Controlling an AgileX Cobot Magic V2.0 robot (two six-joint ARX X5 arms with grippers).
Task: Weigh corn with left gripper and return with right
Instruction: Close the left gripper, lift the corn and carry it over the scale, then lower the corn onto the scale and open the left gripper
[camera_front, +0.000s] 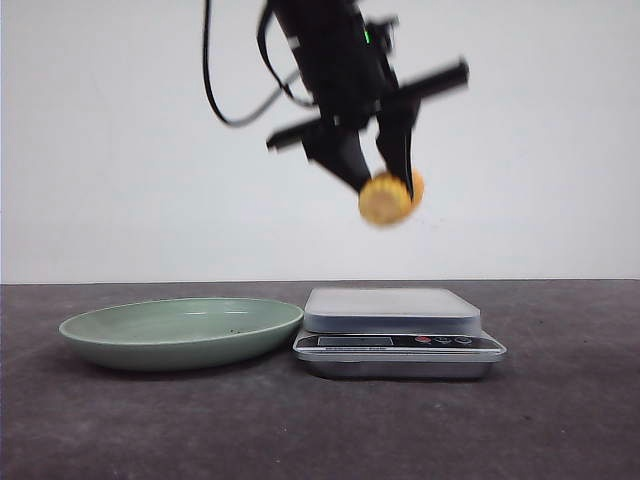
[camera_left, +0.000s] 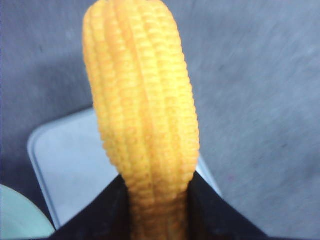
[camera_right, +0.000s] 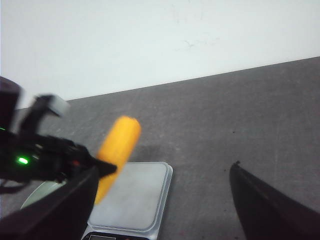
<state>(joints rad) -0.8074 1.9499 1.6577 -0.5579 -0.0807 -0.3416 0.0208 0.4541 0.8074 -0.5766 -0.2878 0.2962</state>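
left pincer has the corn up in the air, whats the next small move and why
Probably lower the left pincer straight down toward the scale. The corn is clamped between its fingers and hangs high over the scale's bare platform, roughly above it, with nothing weighed yet. The plate beside it is empty, and the right pincer waits open, so setting the corn down comes first.

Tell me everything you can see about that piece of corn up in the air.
The corn is a yellow-orange cob with neat ribbed kernel rows, looking smooth and slightly glossy. Its end facing the front camera is paler. The left gripper holds it, a black finger on either side of its middle while both ends stick out free. It hangs in the air above the scale, touching nothing else, and is a little blurred in the front view.
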